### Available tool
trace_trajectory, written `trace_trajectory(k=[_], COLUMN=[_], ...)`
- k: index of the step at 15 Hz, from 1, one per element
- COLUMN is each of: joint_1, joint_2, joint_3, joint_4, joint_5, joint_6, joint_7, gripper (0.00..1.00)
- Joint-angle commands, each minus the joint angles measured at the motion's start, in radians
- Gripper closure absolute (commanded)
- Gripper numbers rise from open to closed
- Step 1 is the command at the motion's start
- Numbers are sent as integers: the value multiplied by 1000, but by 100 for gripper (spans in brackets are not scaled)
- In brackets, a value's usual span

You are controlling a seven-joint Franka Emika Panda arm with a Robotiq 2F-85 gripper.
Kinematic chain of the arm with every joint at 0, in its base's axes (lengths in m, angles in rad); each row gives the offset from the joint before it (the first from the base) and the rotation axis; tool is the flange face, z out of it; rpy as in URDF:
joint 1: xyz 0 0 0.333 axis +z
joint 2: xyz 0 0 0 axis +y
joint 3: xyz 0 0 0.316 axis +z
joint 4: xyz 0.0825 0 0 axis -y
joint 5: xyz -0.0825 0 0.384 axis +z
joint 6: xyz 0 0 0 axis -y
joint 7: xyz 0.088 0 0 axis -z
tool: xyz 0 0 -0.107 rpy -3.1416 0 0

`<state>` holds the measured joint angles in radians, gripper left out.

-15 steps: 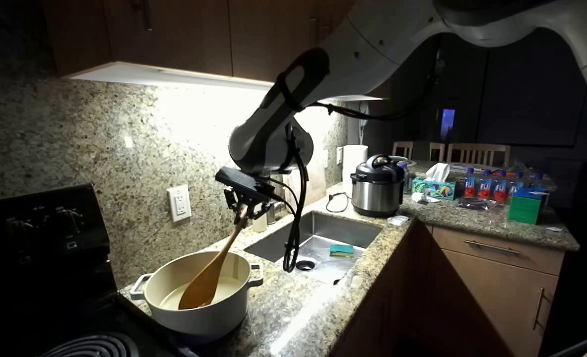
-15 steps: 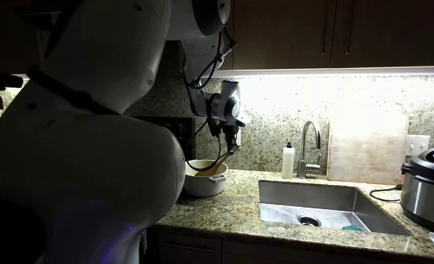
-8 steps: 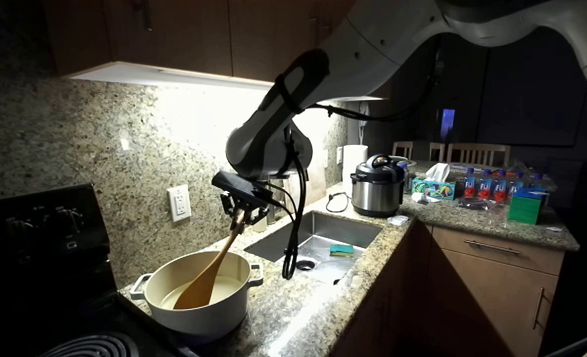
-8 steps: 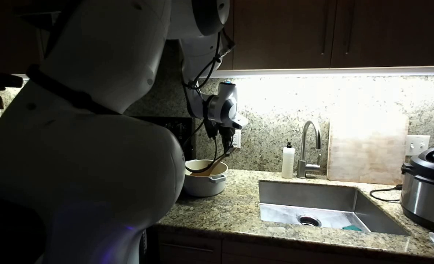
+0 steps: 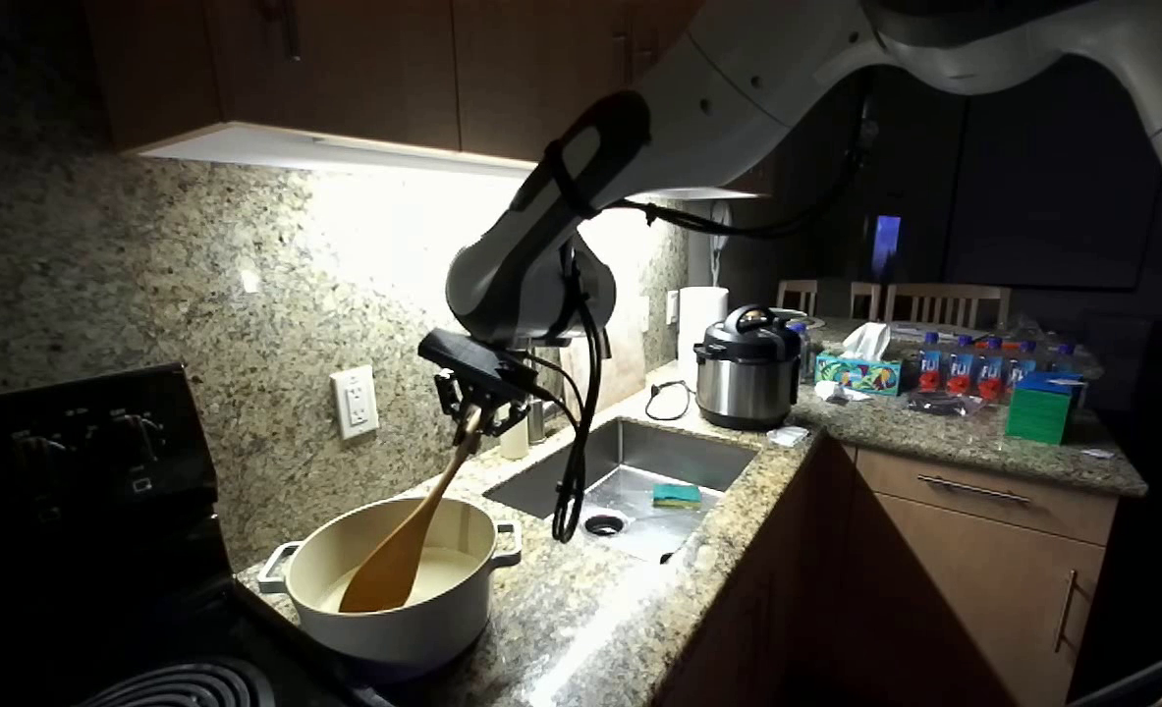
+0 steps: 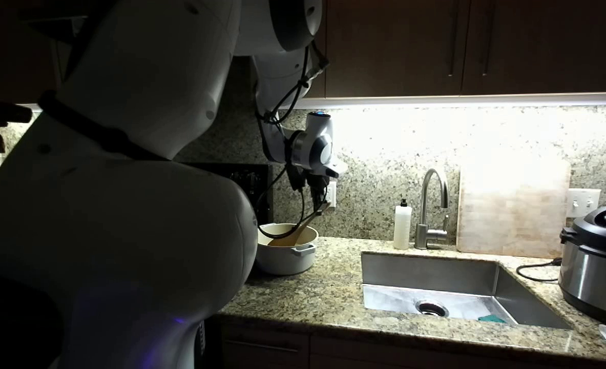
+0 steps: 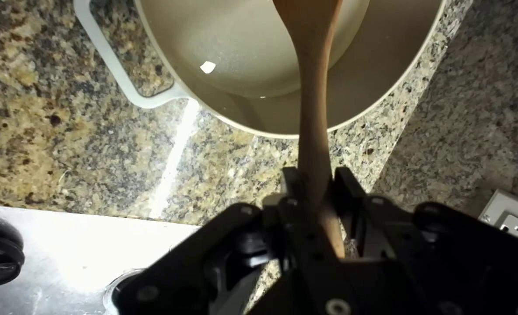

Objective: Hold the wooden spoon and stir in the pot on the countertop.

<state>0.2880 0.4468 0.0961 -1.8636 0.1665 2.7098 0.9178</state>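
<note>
The wooden spoon [image 5: 389,565] stands tilted in the pot [image 5: 399,638], its bowl low inside and its handle rising over the rim. It also shows in an exterior view [image 6: 292,237] and the wrist view [image 7: 313,96]. My gripper [image 5: 472,424] is shut around the upper handle, above and beside the pot. In the wrist view the handle runs between the fingers of the gripper [image 7: 315,179]. The cream pot, also in an exterior view [image 6: 285,262] and the wrist view [image 7: 368,74], sits on the granite countertop [image 5: 561,614]. The spoon bowl's end is cut off in the wrist view.
A steel sink [image 5: 639,491] with a sponge [image 5: 677,495] lies beside the pot. A black stove [image 5: 89,491] stands on its far side. A soap bottle [image 6: 402,225], faucet [image 6: 425,215] and steel cooker [image 5: 747,378] stand around the sink. A wall outlet [image 5: 355,401] is near the gripper.
In an exterior view my gripper and the spoon have shifted slightly left, with the spoon's bowl moving a little left inside the pot. The gripper stays shut on the handle. The pot has not moved.
</note>
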Motion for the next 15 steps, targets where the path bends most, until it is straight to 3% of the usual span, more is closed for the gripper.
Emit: trace_trajectory(k=[1, 8, 15], joint_1=[-20, -17, -17], joint_2=[22, 59, 20], joint_3=[5, -25, -47], joint_4=[65, 146, 79], joint_5=[17, 7, 9], joint_6=[-57, -125, -82], joint_7=[-37, -7, -4], gripper=[94, 94, 94])
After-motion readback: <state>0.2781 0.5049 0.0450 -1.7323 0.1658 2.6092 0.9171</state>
